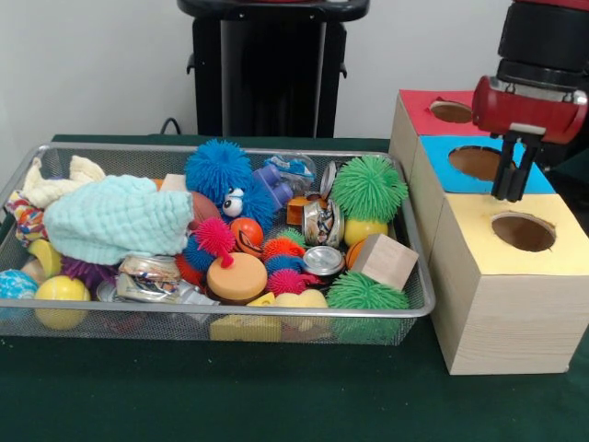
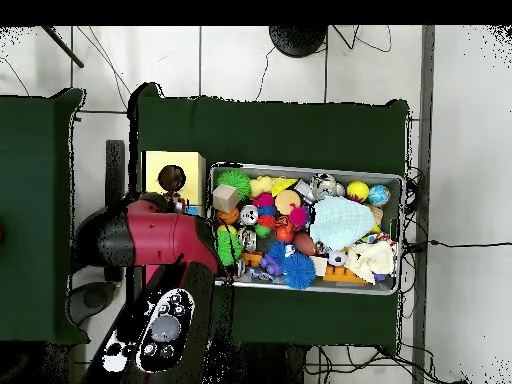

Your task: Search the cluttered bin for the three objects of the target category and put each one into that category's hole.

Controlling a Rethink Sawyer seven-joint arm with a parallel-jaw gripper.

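Observation:
My gripper (image 1: 508, 190) hangs at the right over the wooden sorting box, just above the blue panel's hole (image 1: 476, 162) and behind the yellow panel's hole (image 1: 523, 230). Its tips meet with nothing between them. The red panel's hole (image 1: 451, 111) lies further back. The wire-mesh bin (image 1: 230, 313) to the left is heaped with toys: a blue fuzzy ball with eyes (image 1: 219, 171), green fuzzy balls (image 1: 369, 187), a wooden block (image 1: 385, 261), round tins (image 1: 323, 260) and a mint cloth (image 1: 120, 217). In the overhead view the red arm (image 2: 150, 240) covers the gripper.
Dark green cloth (image 1: 276, 387) covers the table in front of the bin. The yellow box top (image 2: 172, 165) shows beside the bin (image 2: 306, 172) from above. A black pedestal (image 1: 271, 74) stands behind the bin. Yellow balls (image 1: 61, 290) sit in the bin's left corner.

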